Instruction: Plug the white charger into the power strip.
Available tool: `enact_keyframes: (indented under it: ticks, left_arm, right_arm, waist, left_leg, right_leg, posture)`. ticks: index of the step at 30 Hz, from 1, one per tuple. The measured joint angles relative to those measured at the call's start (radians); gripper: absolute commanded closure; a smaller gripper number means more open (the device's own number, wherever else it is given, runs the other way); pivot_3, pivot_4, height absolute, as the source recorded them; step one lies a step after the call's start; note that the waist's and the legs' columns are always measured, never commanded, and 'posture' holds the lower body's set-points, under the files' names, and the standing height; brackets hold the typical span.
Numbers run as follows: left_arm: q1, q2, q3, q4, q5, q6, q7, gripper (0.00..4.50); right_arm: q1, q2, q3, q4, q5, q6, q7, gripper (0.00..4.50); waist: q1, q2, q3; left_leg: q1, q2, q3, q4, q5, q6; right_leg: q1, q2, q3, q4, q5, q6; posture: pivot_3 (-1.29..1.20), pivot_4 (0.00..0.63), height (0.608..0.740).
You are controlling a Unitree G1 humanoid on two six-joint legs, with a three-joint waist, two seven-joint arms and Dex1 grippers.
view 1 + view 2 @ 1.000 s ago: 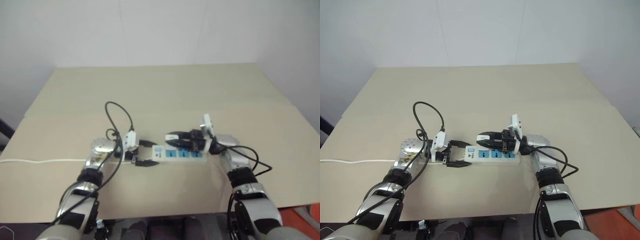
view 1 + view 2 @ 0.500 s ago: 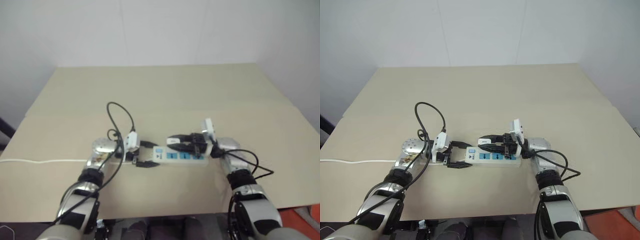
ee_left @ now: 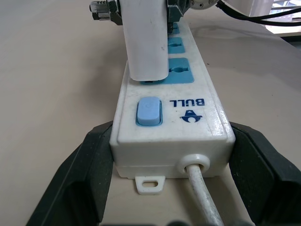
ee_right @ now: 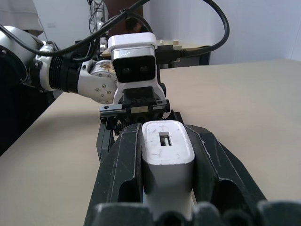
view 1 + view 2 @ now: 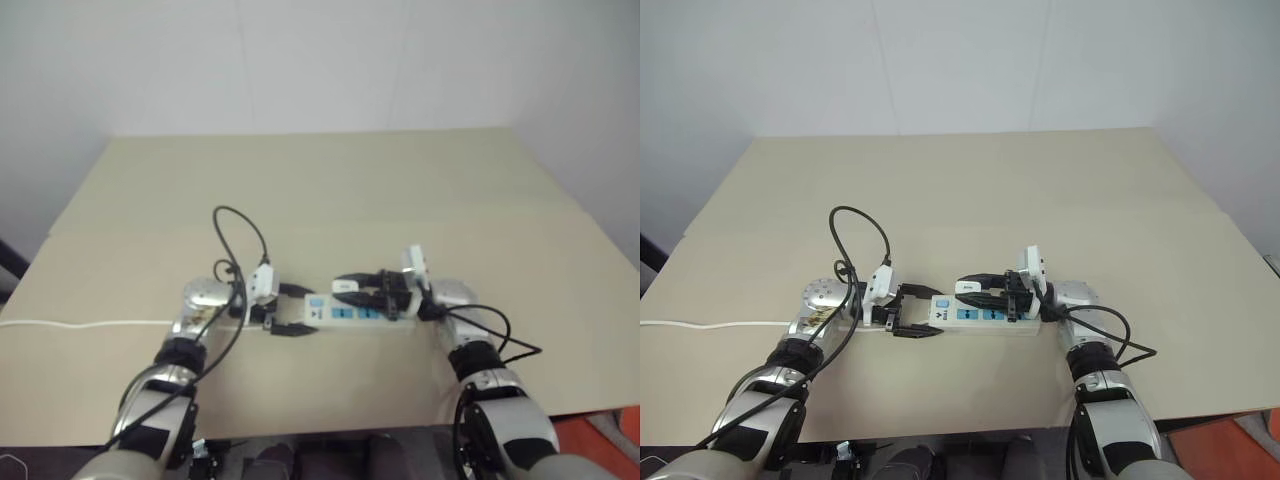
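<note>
**Charger held low over the strip, both grippers clamped**

The power strip [image 5: 985, 315] lies flat on the beige table [image 5: 970, 190], near the front edge, running left to right between the two arms. Its thin white cord [image 5: 80, 323] trails off toward the table's left side.

The left gripper [image 5: 912, 312] has its two black fingers [image 3: 80, 174] pressed against either side of the strip's switch end, clamping it where the cord comes out (the blue rocker switch and a "BULL" logo sit just above that end in the left wrist view).

The right gripper [image 5: 975, 284] reaches in from the right, lying nearly level above the strip, and pinches the white charger [image 4: 167, 162] tight between its fingers. The charger's front end sits right at the first blue socket beside the switch, apparently touching its face; whether its prongs are seated in the socket I cannot tell.
</note>
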Motion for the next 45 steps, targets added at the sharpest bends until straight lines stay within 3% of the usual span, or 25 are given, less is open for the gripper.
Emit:
enact_keyframes:
  ticks: [21,31,35,39,45]
  left_arm:
    - [0.004,0.004,-0.001,-0.001,0.0,0.019,0.0,1.25]
    - [0.004,0.005,-0.001,-0.005,0.0,0.017,0.001,1.25]
    - [0.004,0.006,-0.001,-0.005,0.0,0.022,0.001,1.25]
    - [0.002,0.008,0.001,-0.005,-0.011,0.069,-0.007,0.01]
    - [0.004,0.023,0.014,-0.04,-0.047,0.085,-0.029,0.01]
  right_arm:
    - [0.007,-0.001,0.022,-0.002,-0.015,0.013,-0.034,3.39]
    - [0.007,0.001,0.034,-0.011,-0.043,0.012,-0.026,0.01]
    - [0.007,0.001,0.034,-0.011,-0.042,0.008,-0.013,0.01]
    - [0.008,0.001,0.033,-0.009,-0.043,0.005,-0.012,0.0]
    - [0.013,-0.008,0.028,-0.022,-0.039,0.011,-0.006,0.0]
  waist:
    - [0.0,0.001,-0.001]
    - [0.0,0.0,-0.002]
    - [0.0,0.0,-0.002]
    - [0.0,0.0,-0.002]
    - [0.002,0.0,-0.002]
  left_leg:
    - [0.006,0.001,0.0,-0.001,0.0,0.0]
    - [0.008,0.002,0.0,-0.001,0.0,0.0]
    - [0.008,0.002,0.0,-0.001,0.0,0.0]
    - [0.008,0.002,0.0,-0.001,0.0,0.0]
    - [0.009,0.002,0.0,-0.001,-0.001,0.0]
  right_leg:
    - [0.006,0.001,0.0,-0.001,0.0,0.0]
    - [0.007,0.002,0.0,-0.002,0.0,0.0]
    - [0.007,0.002,0.0,-0.002,0.0,0.0]
    - [0.007,0.002,0.0,-0.002,0.0,0.0]
    - [0.007,0.002,0.001,-0.003,0.0,0.0]
  posture:
    - [0.0,0.15,0.74]
    - [0.0,0.15,0.74]
    - [0.0,0.15,0.74]
    - [0.0,0.15,0.74]
    - [0.0,0.15,0.74]
